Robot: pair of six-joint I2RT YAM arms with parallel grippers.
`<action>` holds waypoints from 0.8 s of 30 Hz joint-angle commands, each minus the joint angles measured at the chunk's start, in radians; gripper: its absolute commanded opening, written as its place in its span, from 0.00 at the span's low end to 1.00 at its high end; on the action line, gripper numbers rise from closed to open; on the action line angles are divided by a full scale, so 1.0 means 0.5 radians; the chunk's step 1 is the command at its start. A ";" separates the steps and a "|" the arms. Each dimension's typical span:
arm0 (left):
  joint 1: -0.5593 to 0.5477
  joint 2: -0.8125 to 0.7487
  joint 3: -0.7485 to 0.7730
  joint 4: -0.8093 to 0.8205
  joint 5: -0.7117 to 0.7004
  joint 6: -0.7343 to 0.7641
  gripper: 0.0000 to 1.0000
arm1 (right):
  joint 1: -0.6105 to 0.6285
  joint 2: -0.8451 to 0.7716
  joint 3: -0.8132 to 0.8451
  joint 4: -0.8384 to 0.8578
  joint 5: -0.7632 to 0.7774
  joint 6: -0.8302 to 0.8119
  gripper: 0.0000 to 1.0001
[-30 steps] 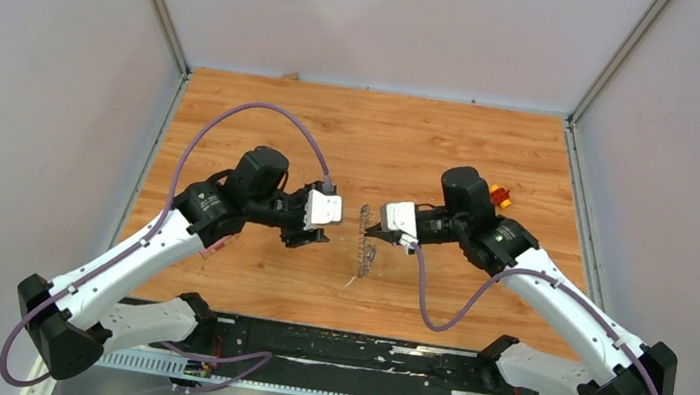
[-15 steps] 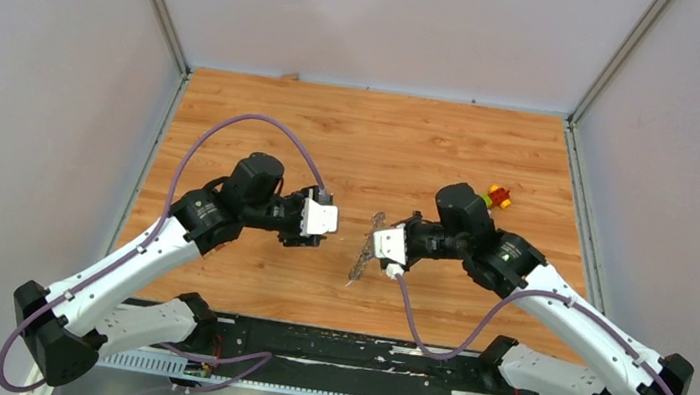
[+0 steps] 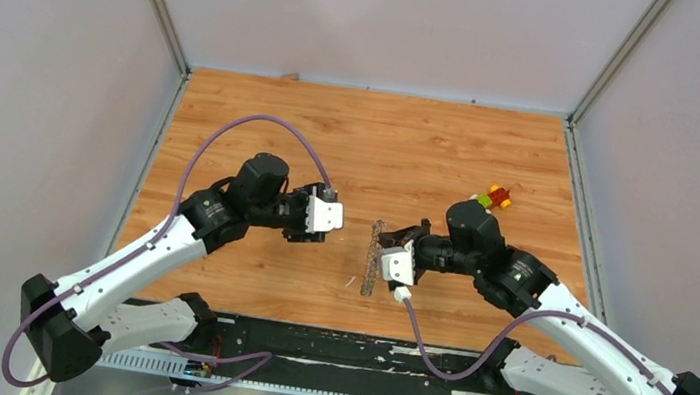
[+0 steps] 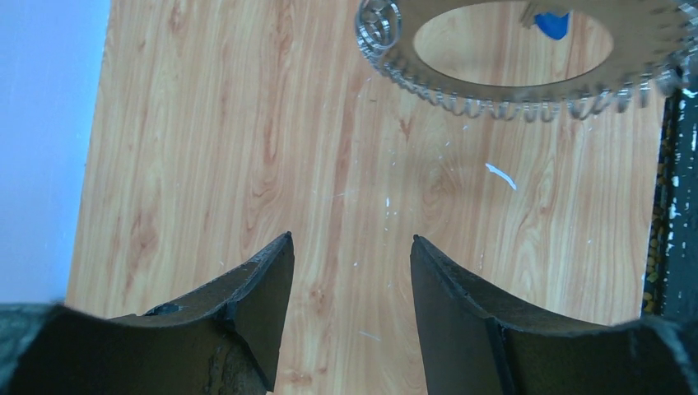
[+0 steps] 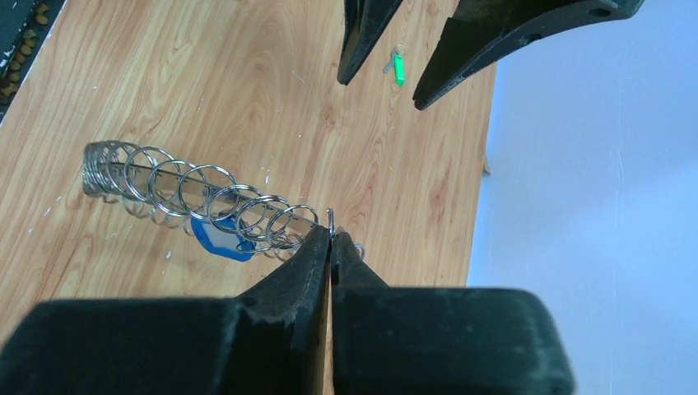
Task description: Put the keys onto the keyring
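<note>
Keyring [image 5: 189, 191]: upright, mid-table [image 3: 364, 129], between the two arms.
Right gripper [image 5: 331, 239]: pressed together, pinching a wire loop at the keyring's rim.
Blue key [image 5: 221, 237]: among the loops, just beside that pinch.
Left gripper [image 4: 350, 247]: spread, empty, left of the keyring and apart from it.
Green key [image 5: 398, 67]: on the wood, seen between the left fingers.
Coloured toy [image 3: 495, 197]: far right.

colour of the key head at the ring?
The key is blue; right wrist view shows it best.
</note>
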 commanded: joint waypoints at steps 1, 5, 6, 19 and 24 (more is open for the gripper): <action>0.013 -0.026 -0.044 0.124 -0.085 0.022 0.62 | 0.019 -0.091 -0.017 0.150 -0.024 -0.103 0.00; 0.013 -0.041 -0.079 0.154 -0.110 0.017 0.63 | 0.022 -0.114 -0.026 0.154 -0.038 -0.111 0.00; 0.013 -0.049 -0.086 0.161 -0.115 0.015 0.63 | 0.025 -0.118 -0.029 0.155 -0.044 -0.111 0.00; 0.176 0.023 -0.009 0.167 -0.438 -0.284 0.91 | -0.043 0.064 0.138 0.192 -0.120 0.342 0.00; 0.518 0.256 0.141 0.002 -0.543 -0.444 1.00 | -0.168 0.240 0.285 0.190 -0.305 0.727 0.00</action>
